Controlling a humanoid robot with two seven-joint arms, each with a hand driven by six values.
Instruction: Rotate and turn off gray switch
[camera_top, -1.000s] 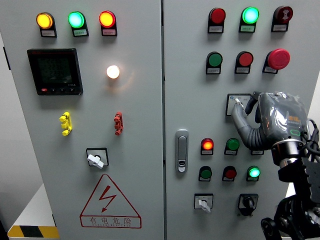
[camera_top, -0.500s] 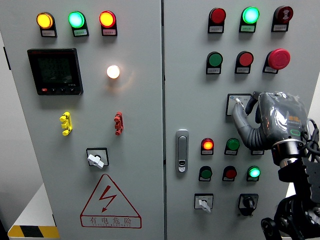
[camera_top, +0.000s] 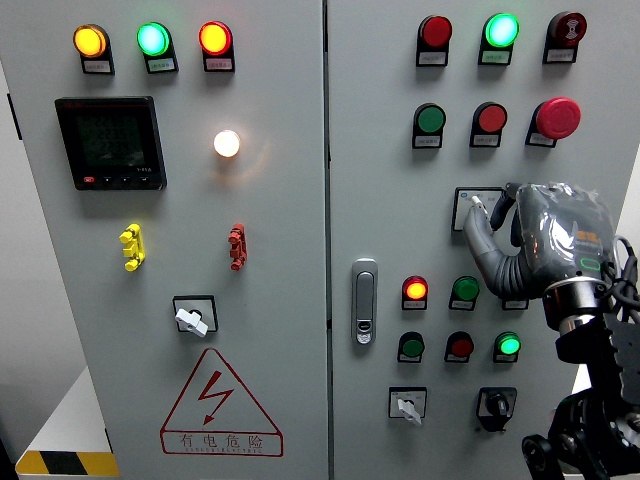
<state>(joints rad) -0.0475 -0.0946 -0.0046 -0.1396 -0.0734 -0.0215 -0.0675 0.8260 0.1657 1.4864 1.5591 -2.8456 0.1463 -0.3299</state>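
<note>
On the right door of the grey cabinet, a gray rotary switch (camera_top: 470, 203) sits on a black-framed square plate, mostly hidden behind my hand. My right hand (camera_top: 480, 214), wrapped in clear plastic, comes up from the lower right, and its grey fingers (camera_top: 484, 240) curl onto the switch knob. Only the plate's left and top edges and a bit of the pale knob show. My left arm is out of the picture.
Below the hand are a lit red lamp (camera_top: 414, 290), green buttons (camera_top: 464, 290) and a bright green lamp (camera_top: 509, 346). Two more gray switches (camera_top: 192, 320) (camera_top: 406, 407), a black selector (camera_top: 494, 405), a door latch (camera_top: 364, 301) and a red mushroom button (camera_top: 557, 118) are on the panel.
The green lamp at the lower right of the right door has stayed bright. My right hand has stayed on the switch.
</note>
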